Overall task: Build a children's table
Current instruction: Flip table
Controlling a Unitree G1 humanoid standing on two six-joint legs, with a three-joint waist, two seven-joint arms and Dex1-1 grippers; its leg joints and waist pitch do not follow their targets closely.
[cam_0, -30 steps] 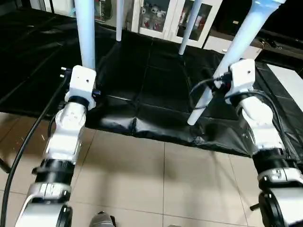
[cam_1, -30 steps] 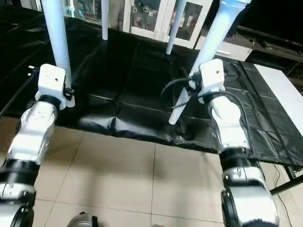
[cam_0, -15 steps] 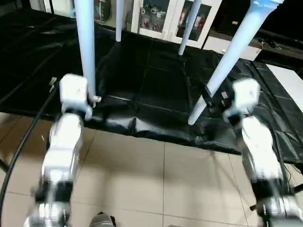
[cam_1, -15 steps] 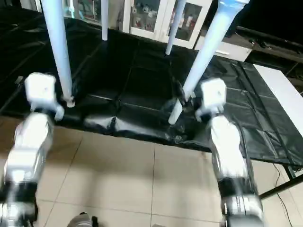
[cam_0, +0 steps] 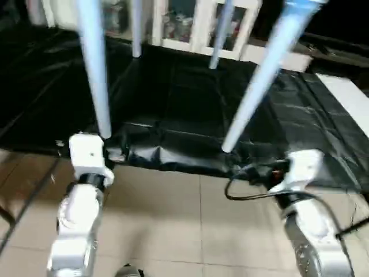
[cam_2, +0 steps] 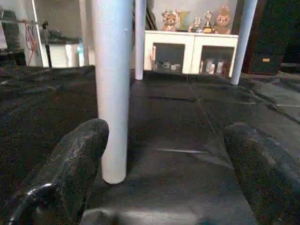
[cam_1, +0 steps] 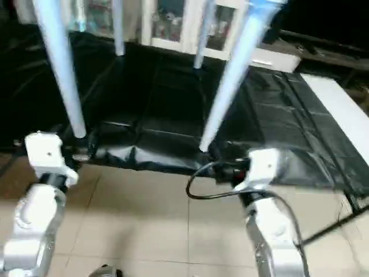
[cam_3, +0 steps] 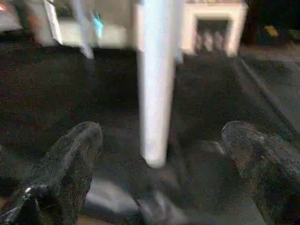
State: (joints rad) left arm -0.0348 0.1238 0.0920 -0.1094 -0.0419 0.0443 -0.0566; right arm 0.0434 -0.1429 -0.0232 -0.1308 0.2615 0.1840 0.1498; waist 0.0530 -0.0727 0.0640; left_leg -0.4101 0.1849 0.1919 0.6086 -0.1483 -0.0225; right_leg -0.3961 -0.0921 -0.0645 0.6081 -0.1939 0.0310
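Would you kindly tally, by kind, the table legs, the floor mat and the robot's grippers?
White table legs: 4
Black mat: 1
Grippers, jaws open: 2, left gripper, right gripper
Total: 7

No writing, label, brand, number or sign can be read on anything here.

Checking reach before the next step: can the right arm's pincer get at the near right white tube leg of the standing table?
Probably yes: the right pincer is open, facing the white tube leg, with nothing between them.
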